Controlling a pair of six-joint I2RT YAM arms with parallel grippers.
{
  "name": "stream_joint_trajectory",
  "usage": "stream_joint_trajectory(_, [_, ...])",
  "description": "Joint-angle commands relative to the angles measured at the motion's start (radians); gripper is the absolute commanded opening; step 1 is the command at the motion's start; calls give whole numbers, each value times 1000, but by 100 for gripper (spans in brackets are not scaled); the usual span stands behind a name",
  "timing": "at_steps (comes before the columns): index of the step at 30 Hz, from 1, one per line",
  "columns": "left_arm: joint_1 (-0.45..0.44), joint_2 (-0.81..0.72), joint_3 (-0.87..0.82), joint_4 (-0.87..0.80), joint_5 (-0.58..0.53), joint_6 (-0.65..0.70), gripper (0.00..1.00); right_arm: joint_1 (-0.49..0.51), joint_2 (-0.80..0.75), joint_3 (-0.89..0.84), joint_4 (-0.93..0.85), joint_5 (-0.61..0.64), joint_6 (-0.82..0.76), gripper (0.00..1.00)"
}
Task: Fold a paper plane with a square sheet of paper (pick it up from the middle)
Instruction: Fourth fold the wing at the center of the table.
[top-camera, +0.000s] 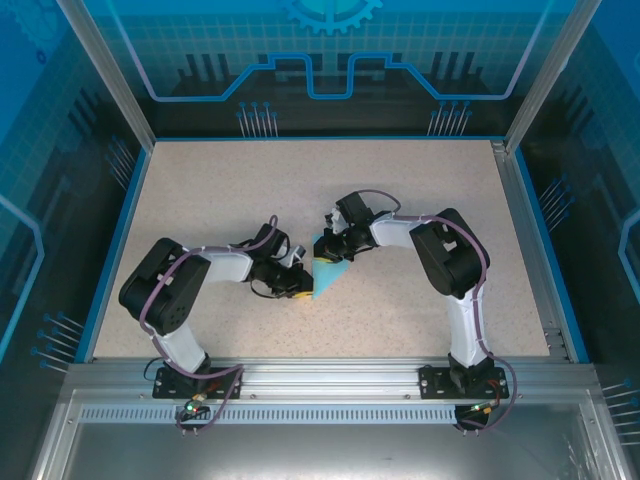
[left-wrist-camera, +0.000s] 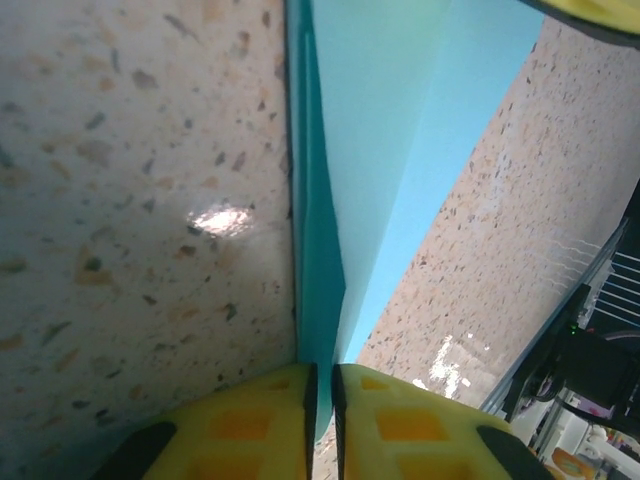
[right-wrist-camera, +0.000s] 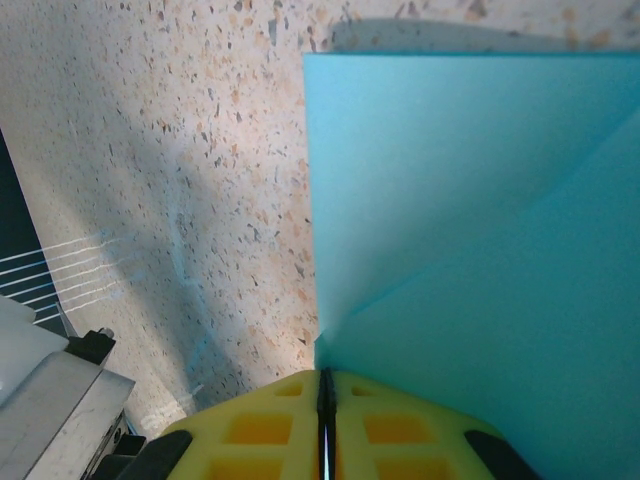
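The square sheet of paper is light blue and lies folded into a pointed, triangular shape at the middle of the table. In the right wrist view the paper shows a diagonal crease. My left gripper comes in from the left, low over the table. Its yellow fingers are slightly open around the paper's near tip, with a thin fold between the pads. My right gripper reaches in from the right. It is nearly shut on the paper's corner, with a narrow gap between the pads.
The speckled table has a blue raised rim and aluminium posts at its back corners. A metal rail with both arm bases runs along the near edge. The right gripper's yellow finger peeks into the left wrist view.
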Motion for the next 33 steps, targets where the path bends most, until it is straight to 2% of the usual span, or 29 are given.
stream_joint_trajectory(1, [-16,-5,20,-81,0,16,16,-8,59,-39,-90,62,-15,11])
stream_joint_trajectory(8, [-20,5,18,-98,-14,21,5,-8,57,-39,-93,62,-16,11])
stream_joint_trajectory(12, [-22,0,10,-108,-20,24,3,-7,64,-41,-91,66,-14,11])
stream_joint_trajectory(17, [-23,-32,-19,-124,-24,16,9,-6,75,-43,-91,70,-16,11])
stream_joint_trajectory(22, [-23,-146,-49,-109,-45,-31,21,-5,76,-49,-94,73,-22,11])
stream_joint_trajectory(28, [-22,-259,-4,-90,-109,-93,19,-5,77,-52,-99,75,-25,11])
stream_joint_trajectory(33, [-23,-195,36,64,-84,-175,14,-5,78,-50,-99,75,-24,11])
